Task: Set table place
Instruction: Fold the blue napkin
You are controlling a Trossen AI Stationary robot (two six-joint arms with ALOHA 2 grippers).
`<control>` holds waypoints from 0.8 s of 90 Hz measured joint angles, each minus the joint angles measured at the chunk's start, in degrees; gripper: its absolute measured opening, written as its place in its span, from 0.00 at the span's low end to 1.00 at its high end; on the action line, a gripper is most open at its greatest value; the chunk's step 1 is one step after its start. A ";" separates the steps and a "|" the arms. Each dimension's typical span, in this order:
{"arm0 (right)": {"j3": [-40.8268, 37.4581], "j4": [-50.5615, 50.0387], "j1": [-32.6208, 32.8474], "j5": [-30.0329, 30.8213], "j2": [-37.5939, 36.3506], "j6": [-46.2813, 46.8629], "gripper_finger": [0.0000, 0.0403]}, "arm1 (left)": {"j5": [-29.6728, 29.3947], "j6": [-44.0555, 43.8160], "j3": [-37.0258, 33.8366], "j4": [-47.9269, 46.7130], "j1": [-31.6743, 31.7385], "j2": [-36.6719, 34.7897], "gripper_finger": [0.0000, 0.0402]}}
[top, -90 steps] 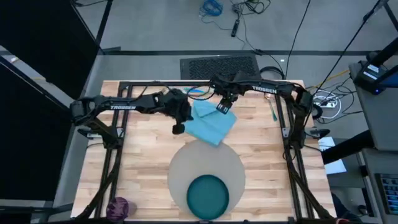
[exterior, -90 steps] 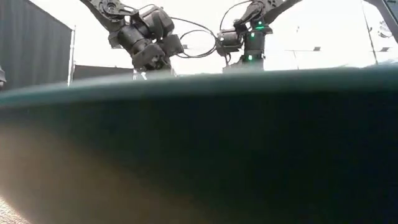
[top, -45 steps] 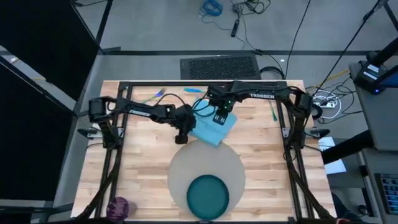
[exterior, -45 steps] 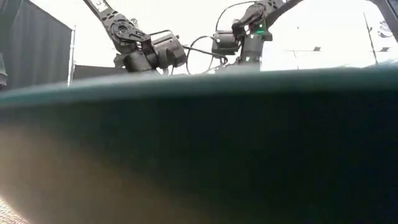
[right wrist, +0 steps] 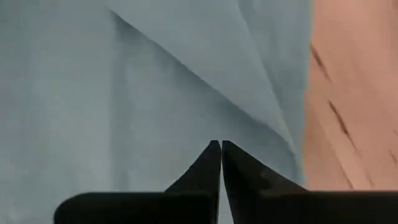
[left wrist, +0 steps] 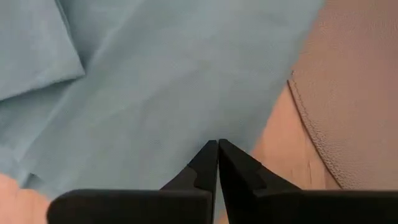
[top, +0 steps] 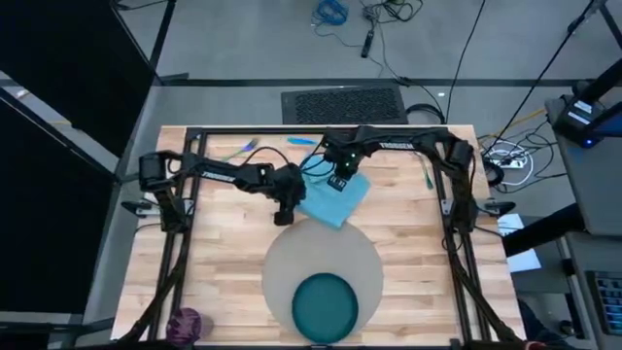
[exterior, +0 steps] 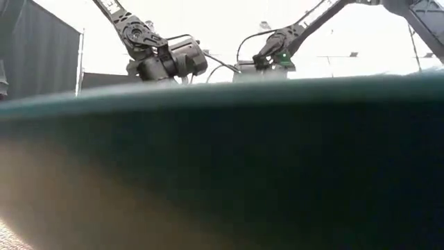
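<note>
Table (top: 214, 262): light wooden planks in a black frame, seen whole from above.

Napkin (top: 335, 199): light blue cloth, folded and lying at an angle on the wood at the table's middle, toward the far edge. Its near corner sits just beside the far rim of the mat, possibly overlapping it.

Mat (top: 292, 253): large, round, grey, on the near half of the table.

Plate (top: 325, 304): dark teal, round, resting on the near part of the mat. It fills most of the low view as a dark band.

Cup (top: 187, 323): small, purple, at the near left corner of the table, well apart from the mat.

Cutlery (top: 303, 141): blue-handled pieces along the far edge, partly hidden by the arms.

Left gripper (left wrist: 217, 144): down at the napkin's left edge, near the mat's rim. Fingers pressed together tip to tip over the cloth; whether any fabric is pinched between them cannot be told.

Right gripper (right wrist: 221, 144): down over the napkin's far part, close to a fold line. Fingers likewise closed tip to tip, the cloth directly beneath; a hold on the fabric cannot be told.
</note>
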 joint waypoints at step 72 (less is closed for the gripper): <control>0.04 13.89 -2.36 3.37 2.54 6.72 0.00 | 0.07 0.15 0.00 -1.76 -0.43 0.00 0.00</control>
